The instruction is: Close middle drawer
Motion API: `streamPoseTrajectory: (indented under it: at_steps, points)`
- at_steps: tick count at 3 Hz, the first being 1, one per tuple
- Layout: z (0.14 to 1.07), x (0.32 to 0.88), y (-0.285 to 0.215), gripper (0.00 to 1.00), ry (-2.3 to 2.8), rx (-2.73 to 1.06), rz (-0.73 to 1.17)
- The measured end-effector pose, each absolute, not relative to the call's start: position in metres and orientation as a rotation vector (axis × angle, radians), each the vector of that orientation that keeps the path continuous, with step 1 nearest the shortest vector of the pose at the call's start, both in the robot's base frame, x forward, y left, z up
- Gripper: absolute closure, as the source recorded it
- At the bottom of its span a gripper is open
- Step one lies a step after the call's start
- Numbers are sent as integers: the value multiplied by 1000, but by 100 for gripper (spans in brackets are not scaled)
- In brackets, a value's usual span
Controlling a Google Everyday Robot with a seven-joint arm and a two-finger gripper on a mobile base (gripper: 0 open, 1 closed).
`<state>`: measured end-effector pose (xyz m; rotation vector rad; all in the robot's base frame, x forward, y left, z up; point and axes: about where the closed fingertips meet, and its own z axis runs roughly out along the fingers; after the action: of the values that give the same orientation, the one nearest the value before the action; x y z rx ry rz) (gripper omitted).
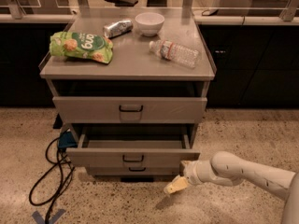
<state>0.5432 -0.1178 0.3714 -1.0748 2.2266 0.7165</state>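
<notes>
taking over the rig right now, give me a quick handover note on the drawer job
Gripper: low near the floor, by the right front corner of the middle drawer; contact with it is unclear.
Middle drawer: pulled part way out, tray visible and looks empty.
Lowest drawer: just beneath it, not part of the job.
Done: arm is in place at the drawer front; drawer not yet shut.
Left: push the front straight back until it sits flush with the cabinet, probably nearer its centre pull to avoid skewing it.

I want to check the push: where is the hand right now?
The hand is low and right of centre in the camera view, by the front right corner of the open middle drawer, just above the floor.
</notes>
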Motion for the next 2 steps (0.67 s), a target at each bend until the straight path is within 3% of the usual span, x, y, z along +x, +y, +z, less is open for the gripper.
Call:
streamPoseTrajectory:
  at_steps: [2]
  points:
    - [395,580,-101,0,2190,-1081,647]
